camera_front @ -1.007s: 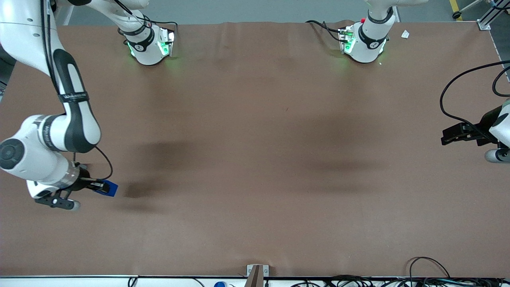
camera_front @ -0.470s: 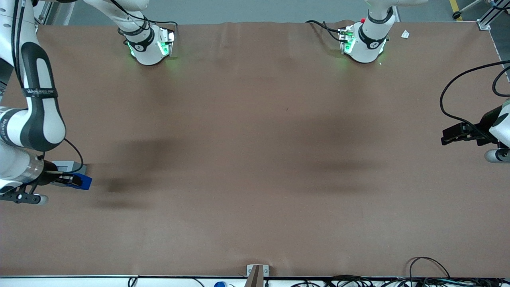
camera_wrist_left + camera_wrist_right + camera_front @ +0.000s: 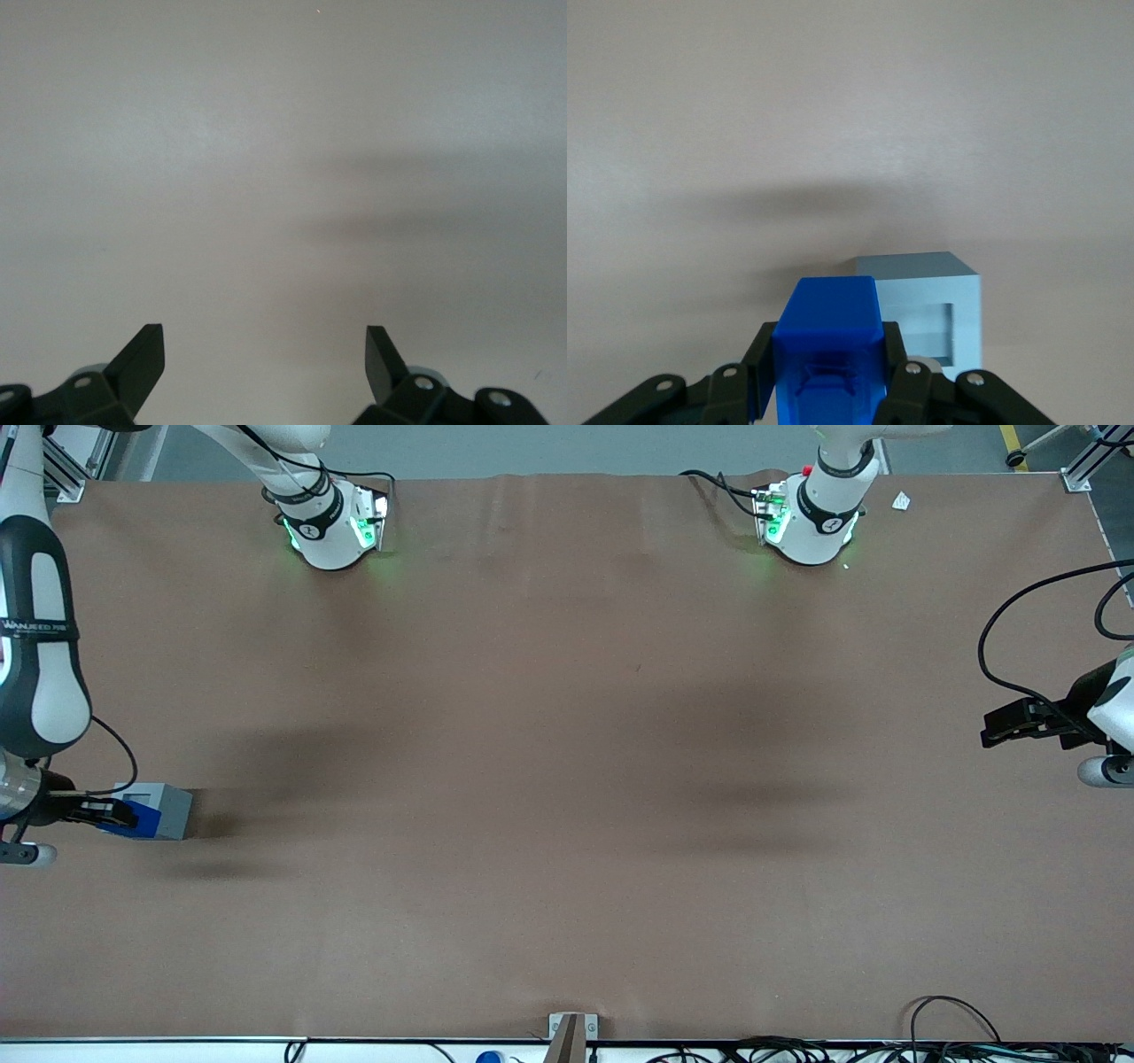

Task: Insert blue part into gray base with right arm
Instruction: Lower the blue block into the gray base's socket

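Pincer: the black two-finger pincer (image 3: pixel 111 813) of the white right arm (image 3: pixel 35 646) hangs at the working arm's end of the brown surface (image 3: pixel 567 779), well above it.
Pincer opening: narrowed to the width of the block it carries; both black fingers (image 3: pixel 757 367) press against the block's two sides.
Pincer hold: it grips the small bright-blue plastic block (image 3: pixel 828 350), which stands out past the fingertips in the right wrist view.
Blue part, front view: the blue part (image 3: pixel 133 816) shows between the fingertips, overlapping the light-gray block as that camera sees it.
Gray base: the light-gray square plastic block (image 3: pixel 164 811) rests on the surface, its square recess (image 3: pixel 932 335) open and partly visible in the right wrist view.
Blue part to gray base: the blue part is held above the gray base (image 3: pixel 930 305) and not inside the recess; in the right wrist view it covers one side of the base while the recess shows beside it. Whether the two touch cannot be told.
Shadow: a dark patch lies on the surface just beside the gray base, toward the parked arm's end.
Arm cable: a thin black cable (image 3: pixel 120 748) loops from the right arm's wrist down to the pincer.
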